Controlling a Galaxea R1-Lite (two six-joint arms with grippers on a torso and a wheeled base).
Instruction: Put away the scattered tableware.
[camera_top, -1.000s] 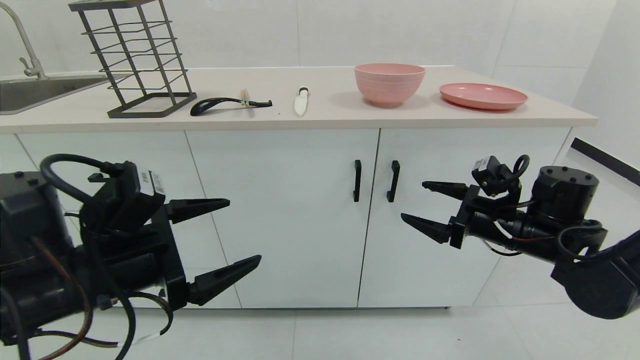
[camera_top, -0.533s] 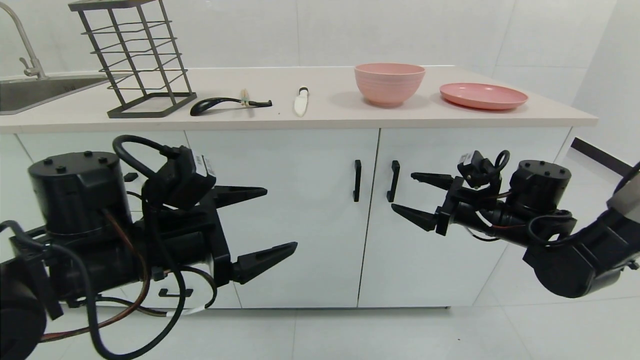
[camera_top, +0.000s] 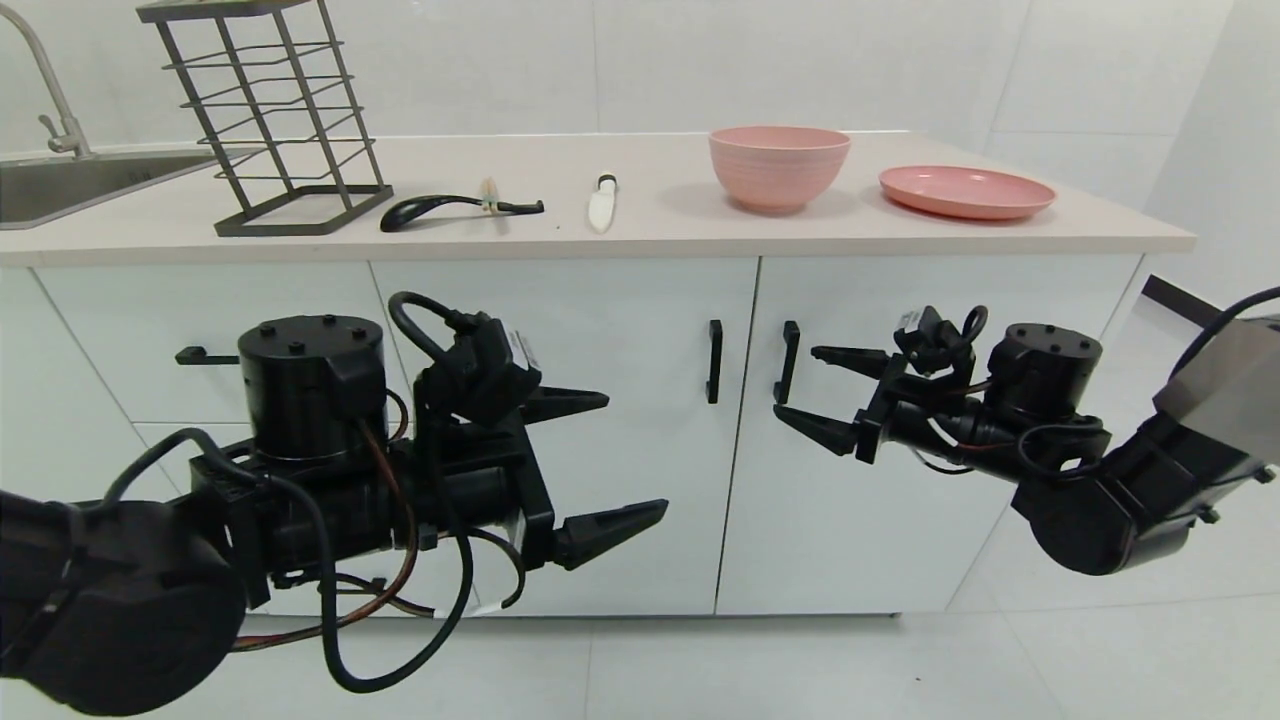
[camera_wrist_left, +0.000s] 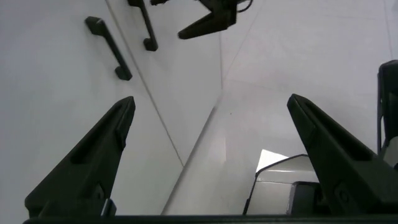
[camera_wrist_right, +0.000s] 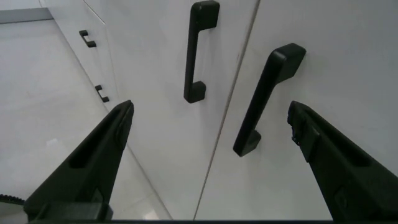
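Up on the counter (camera_top: 650, 238) all the tableware sits loose: a pink bowl (camera_top: 779, 165) and a pink plate (camera_top: 966, 190) toward my right end, well apart from a small white knife (camera_top: 602, 205) and a black spoon (camera_top: 440, 208) near the middle, with a wire rack (camera_top: 270, 120) standing just beside the spoon and a sink (camera_top: 70, 185) beyond it. Nothing has been picked up, so I judge the job to be at its very start, in the approach. Both arms are held low, in front of the white cabinet doors and well below the counter edge. My right gripper (camera_top: 794, 382) is spread wide and empty, pointing at the pair of black door handles; it is near the right door's handle (camera_top: 788, 362) but not touching it. From the right wrist camera the two bars lie ahead of the open fingers, running crosswise to the gap, which suits a grasp. My left gripper (camera_top: 636, 455) is also wide open and holds nothing, level with the left door, forearm stretched out roughly horizontal. I read the step in hand as opening the cabinet to make room for the dishes, though that is only my guess. The next move calls for easing the right fingers around one bar alone, not both, since the left door's handle (camera_top: 714, 361) is close beside it.
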